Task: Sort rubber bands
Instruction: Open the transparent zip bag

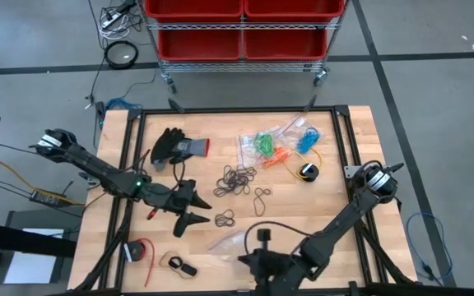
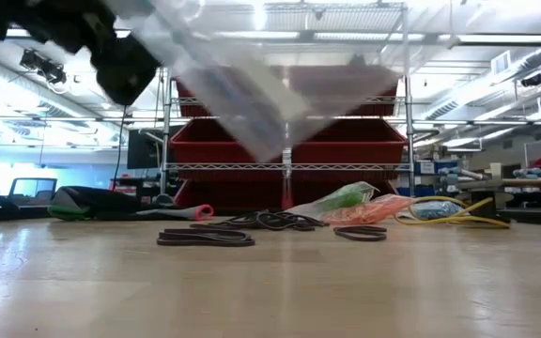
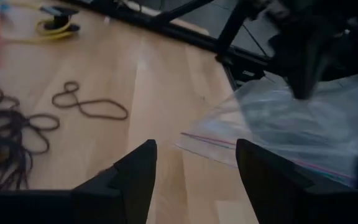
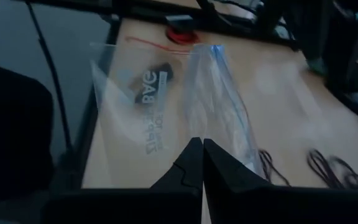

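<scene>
Nearest the front edge of the wooden table (image 1: 360, 156), the right gripper (image 1: 249, 260) is clenched on the edge of a clear, empty zip-top plastic bag (image 1: 230, 241); its right wrist view shows both dark fingers pinched flat together with the film (image 4: 222, 99) fanning out past them, and from table height the same bag (image 2: 252, 89) hangs lifted off the wood. Just beside it, the left gripper (image 1: 189, 208) stands released, its two dark fingers (image 3: 135, 177) spread wide with nothing between them; it points across toward the bag's lower corner (image 3: 291, 134), which lies close ahead of it.

A loose tangle of thin black rubber bands (image 1: 235, 181) sits mid-table, with a few stray black loops (image 1: 262, 197) lying flat between that pile and the grippers; from the left gripper they lie off to one side and a little beyond, whereas the bag is straight in front. Further back, sealed clear bags already hold green (image 1: 263, 144), orange (image 1: 276, 154) and blue (image 1: 307, 140) bands (so black looks to be the colour left to bag).

My guess is the next move hinges on the bag's mouth: the left arm is the nearer one to the black pile, so it would either part the opening or fetch loops into it.
</scene>
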### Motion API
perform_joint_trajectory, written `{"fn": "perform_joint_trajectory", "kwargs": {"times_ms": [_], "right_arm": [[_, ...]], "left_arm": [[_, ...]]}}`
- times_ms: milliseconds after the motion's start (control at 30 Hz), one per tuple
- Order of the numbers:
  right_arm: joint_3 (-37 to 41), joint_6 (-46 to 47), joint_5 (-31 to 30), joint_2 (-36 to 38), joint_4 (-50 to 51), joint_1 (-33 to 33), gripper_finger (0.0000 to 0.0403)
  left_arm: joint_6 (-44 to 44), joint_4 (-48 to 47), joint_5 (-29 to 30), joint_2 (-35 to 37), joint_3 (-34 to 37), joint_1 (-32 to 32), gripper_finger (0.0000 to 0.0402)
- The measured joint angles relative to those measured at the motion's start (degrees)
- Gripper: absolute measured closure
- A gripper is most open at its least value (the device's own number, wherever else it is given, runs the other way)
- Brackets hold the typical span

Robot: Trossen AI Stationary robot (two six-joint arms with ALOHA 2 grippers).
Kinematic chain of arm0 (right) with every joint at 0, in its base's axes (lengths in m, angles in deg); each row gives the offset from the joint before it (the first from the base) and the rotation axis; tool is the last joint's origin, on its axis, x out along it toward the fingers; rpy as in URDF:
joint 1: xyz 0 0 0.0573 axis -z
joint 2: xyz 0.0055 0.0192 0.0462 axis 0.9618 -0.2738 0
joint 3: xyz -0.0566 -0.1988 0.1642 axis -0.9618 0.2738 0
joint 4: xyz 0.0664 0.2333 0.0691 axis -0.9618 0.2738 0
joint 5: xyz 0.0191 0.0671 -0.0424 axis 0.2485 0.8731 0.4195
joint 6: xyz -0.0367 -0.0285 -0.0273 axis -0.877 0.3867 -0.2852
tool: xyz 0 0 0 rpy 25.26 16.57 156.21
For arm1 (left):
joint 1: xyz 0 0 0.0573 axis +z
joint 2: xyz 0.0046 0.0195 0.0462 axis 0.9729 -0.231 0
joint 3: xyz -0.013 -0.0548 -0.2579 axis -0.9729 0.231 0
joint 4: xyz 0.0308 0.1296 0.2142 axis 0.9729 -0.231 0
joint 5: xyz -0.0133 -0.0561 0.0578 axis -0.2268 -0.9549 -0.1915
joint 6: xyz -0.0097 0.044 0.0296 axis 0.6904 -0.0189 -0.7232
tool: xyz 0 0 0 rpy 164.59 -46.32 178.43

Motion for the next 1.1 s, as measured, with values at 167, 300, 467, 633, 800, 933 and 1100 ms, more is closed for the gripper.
{"fn": "perform_joint_trajectory", "kwargs": {"times_ms": [167,300,467,633,800,933,1100], "right_arm": [[0.0,-2.9,4.6,0.0,-5.3,2.4,0.0403],[0.0,-5.7,5.7,0.0,-8.4,3.4,0.0403],[0.0,-6.6,5.8,0.1,-9.3,3.7,0.0403],[0.0,-7.5,5.8,0.1,-12.1,3.7,0.0403],[0.0,-10.5,5.5,0.1,-16.7,3.7,0.0403],[-0.1,-10.6,2.3,0.3,-16.8,3.6,0.0403],[-0.1,-6.1,3.2,0.9,-15.0,4.6,0.0403]], "left_arm": [[-0.8,3.5,-1.0,0.0,2.6,-1.6,0.0174],[-10.8,7.3,-6.5,0.0,3.4,-3.6,0.0174],[-20.5,14.0,-6.9,0.0,4.0,-6.1,0.0174],[-22.9,15.1,-4.0,0.1,3.9,-5.8,0.0174],[-23.3,16.8,-8.3,0.0,3.9,-5.5,0.0174],[-25.2,19.1,-16.8,0.1,3.9,-5.6,0.0174],[-23.4,13.4,-10.8,-0.4,3.9,-5.5,0.0174]]}}
